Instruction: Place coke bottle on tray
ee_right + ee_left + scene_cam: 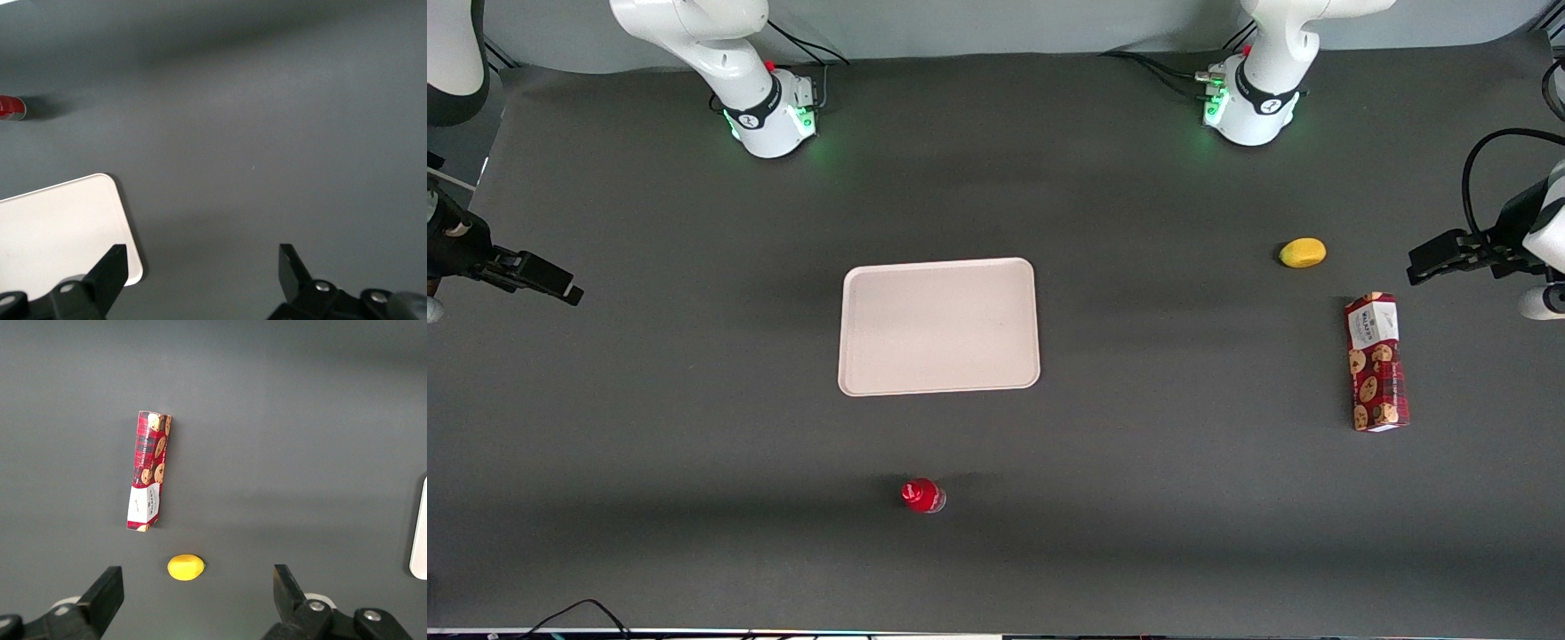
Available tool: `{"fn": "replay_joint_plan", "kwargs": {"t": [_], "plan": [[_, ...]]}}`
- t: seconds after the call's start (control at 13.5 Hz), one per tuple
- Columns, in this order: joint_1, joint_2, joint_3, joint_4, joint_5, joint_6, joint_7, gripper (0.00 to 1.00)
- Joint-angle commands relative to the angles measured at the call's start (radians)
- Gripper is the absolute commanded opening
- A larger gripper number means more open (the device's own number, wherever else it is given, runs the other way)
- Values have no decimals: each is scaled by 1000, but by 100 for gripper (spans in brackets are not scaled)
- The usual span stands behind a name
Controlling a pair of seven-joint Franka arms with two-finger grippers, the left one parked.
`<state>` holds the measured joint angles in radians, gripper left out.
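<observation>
The coke bottle (922, 495), small with a red cap and red label, stands on the dark table, nearer to the front camera than the tray. The pale cream-pink tray (939, 325) lies flat at the table's middle with nothing on it. My right gripper (560, 286) hangs toward the working arm's end of the table, well apart from both. It is open and holds nothing. In the right wrist view, bare table shows between the gripper's (202, 257) wide-apart fingers; a corner of the tray (67, 227) and the bottle (12, 107) also show.
A yellow lemon-like object (1303, 252) and a long red cookie box (1376, 362) lie toward the parked arm's end of the table; both also show in the left wrist view, lemon (185, 567) and box (148, 471). The working arm's base (769, 116) stands at the table's back edge.
</observation>
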<state>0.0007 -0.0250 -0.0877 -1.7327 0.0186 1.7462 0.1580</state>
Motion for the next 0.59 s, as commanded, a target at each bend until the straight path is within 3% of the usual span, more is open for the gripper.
{"fn": "replay_joint_plan", "kwargs": {"t": [0.0,0.52], "plan": [[-4,-13,-1,-5,-38,-5,-21,100],[-2,-10,-1,2,-40,-11,-23,100]]}}
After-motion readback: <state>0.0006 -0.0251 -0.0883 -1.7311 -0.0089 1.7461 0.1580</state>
